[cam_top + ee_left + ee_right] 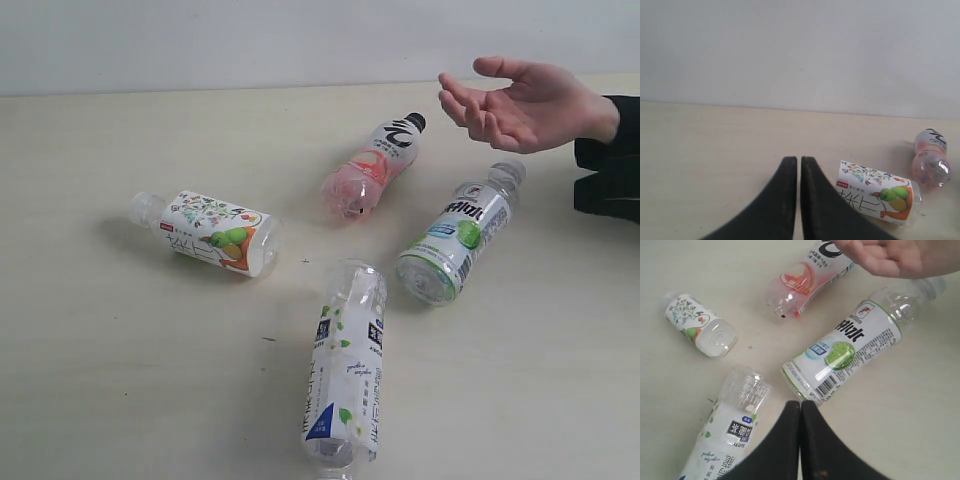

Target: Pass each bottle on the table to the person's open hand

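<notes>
Several bottles lie on their sides on the table. The pink-peach bottle with a black cap lies at the back, the lime-green one to its right, the fruit-and-flower one at the left, the white leafy one in front. The person's open hand hovers palm up at the back right. Only my right gripper shows in the exterior view. My left gripper is shut and empty beside the fruit-and-flower bottle. My right gripper is shut and empty, near the lime-green bottle's base.
A pale wall rises behind the table's back edge. The person's black sleeve rests at the right edge. In the right wrist view the leafy bottle lies close beside the fingers, and the hand hangs over the pink bottle.
</notes>
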Tool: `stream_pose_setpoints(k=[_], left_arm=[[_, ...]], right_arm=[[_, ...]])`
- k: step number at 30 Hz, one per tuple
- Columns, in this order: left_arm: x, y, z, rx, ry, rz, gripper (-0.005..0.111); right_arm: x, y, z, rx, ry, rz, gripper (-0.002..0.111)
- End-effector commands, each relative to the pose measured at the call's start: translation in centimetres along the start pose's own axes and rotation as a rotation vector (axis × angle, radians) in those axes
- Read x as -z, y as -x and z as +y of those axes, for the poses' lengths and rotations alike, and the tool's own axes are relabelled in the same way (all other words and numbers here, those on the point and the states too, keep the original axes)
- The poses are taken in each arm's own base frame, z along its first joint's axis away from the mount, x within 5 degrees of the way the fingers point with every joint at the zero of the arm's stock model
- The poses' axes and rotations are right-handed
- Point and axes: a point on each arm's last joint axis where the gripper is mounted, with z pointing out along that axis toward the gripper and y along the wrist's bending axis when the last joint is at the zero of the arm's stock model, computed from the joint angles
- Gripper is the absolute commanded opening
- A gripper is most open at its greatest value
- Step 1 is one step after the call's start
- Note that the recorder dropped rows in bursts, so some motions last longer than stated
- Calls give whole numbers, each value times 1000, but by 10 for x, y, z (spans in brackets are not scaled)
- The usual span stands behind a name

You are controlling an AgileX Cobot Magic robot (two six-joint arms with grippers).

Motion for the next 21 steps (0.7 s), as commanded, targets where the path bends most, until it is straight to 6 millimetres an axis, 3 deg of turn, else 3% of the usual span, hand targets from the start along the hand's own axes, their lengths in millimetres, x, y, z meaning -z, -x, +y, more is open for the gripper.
stream_pose_setpoints(k=[1,15,21], left_arm=[[0,-1,0,0,3,-7,5],[0,-1,0,0,3,-7,5],[0,-1,0,0,3,-7,5]], right_arm=[[-1,1,12,111,30,26,0],[3,8,45,170,-180,197,0],[-32,9,41,37,-378,339,0]])
